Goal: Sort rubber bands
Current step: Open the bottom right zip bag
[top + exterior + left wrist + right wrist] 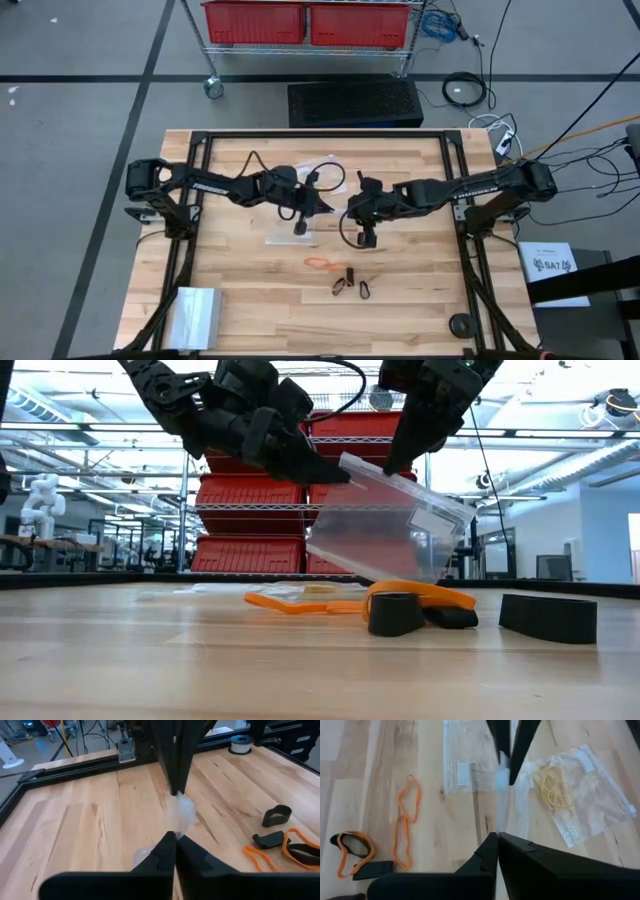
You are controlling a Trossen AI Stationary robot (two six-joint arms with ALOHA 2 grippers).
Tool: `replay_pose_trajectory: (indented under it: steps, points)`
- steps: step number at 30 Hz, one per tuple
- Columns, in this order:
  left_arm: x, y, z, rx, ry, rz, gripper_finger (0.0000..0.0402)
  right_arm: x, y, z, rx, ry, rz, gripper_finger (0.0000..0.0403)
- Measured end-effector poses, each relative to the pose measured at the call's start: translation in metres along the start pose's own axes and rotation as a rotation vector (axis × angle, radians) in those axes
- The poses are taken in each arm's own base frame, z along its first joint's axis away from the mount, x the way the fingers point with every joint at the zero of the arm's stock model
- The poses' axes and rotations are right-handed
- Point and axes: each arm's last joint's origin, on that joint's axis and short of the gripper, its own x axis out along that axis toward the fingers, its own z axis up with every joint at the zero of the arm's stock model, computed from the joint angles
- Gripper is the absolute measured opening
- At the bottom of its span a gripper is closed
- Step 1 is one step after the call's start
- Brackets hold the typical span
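Rubber bands: I see orange loops [406,820] on the bare wood, with black ones [343,284] just beside them, toward the front of the table; a yellowish-tan bunch [554,787] sits inside one of the clear bags lying flat [585,795]
Held bag: a clear plastic bag [385,525] hangs tilted above the table, pinched at its upper edge from both sides
Left gripper: my left gripper [318,468] has its fingers pressed together on one upper corner of the bag
Right gripper: my right gripper [400,455] is clamped on the bag's edge opposite; both fingers meet on the film in its wrist view
Handling: I judge the bands very light, soft and stretchy; one orange loop lies flat on the wood, so a fingertip has little to get under; they may cling, spring or roll when nipped; black ones look wider and stiffer than the orange
Where to hold: I would nip a single strand where a loop bows clear of its neighbours, at its far end from the pile, so one comes alone
Bag: thin and slippery, I judge; its upper edge runs straight between the two pinches
Writing: a white label patch [463,774] shows on a flat bag, unreadable; white card [553,265] off the table's right edge bears print too small for me to read
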Motion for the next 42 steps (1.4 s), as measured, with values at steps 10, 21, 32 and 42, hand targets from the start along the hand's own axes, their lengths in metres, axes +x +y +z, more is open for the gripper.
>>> replay_pose_trajectory:
  steps: [10,21,32,42]
  points:
    - [-0.003,0.006,-0.001,-0.012,0.004,0.025,0.0004,-0.008,-0.003,0.001,0.078,0.006,-0.017,0.0059]
    - [-0.013,0.013,0.009,0.001,-0.041,0.059,0.0001,-0.01,-0.006,0.017,0.095,-0.127,-0.033,0.0131]
    - [-0.013,0.014,0.008,-0.001,-0.038,0.076,0.0001,0.002,-0.014,0.024,0.118,-0.192,-0.167,0.0124]
    - [-0.015,0.019,0.007,-0.006,-0.032,0.097,0.0,0.008,-0.013,0.024,0.109,-0.183,-0.167,0.0012]
